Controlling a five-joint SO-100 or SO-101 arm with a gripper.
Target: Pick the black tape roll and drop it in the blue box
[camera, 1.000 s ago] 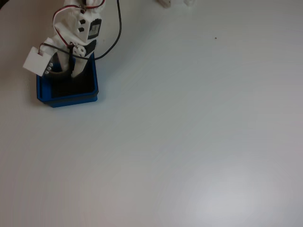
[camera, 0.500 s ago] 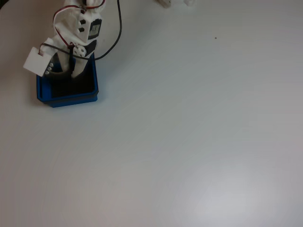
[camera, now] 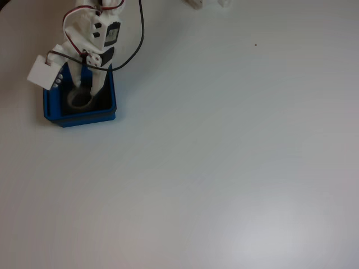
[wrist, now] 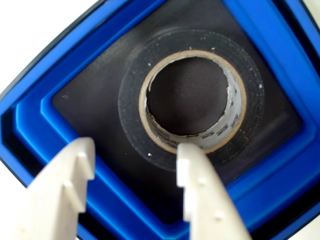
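The blue box (camera: 84, 119) sits at the upper left of the white table in the fixed view. The black tape roll (camera: 78, 101) lies flat on the box's black floor. In the wrist view the black tape roll (wrist: 130, 100) shows its pale inner core, ringed by the blue box (wrist: 270, 50). My white gripper (camera: 84, 89) hangs over the box, open. In the wrist view the gripper (wrist: 135, 150) has its fingers spread above the roll, and neither finger holds it.
A black cable (camera: 140, 33) loops from the arm down to the box's right side. Small white parts (camera: 196, 4) lie at the top edge. The white table (camera: 224, 168) stretches wide to the right and below the box.
The jaws have opened and the tape roll has dropped from between them onto the box floor. The arm has barely moved.
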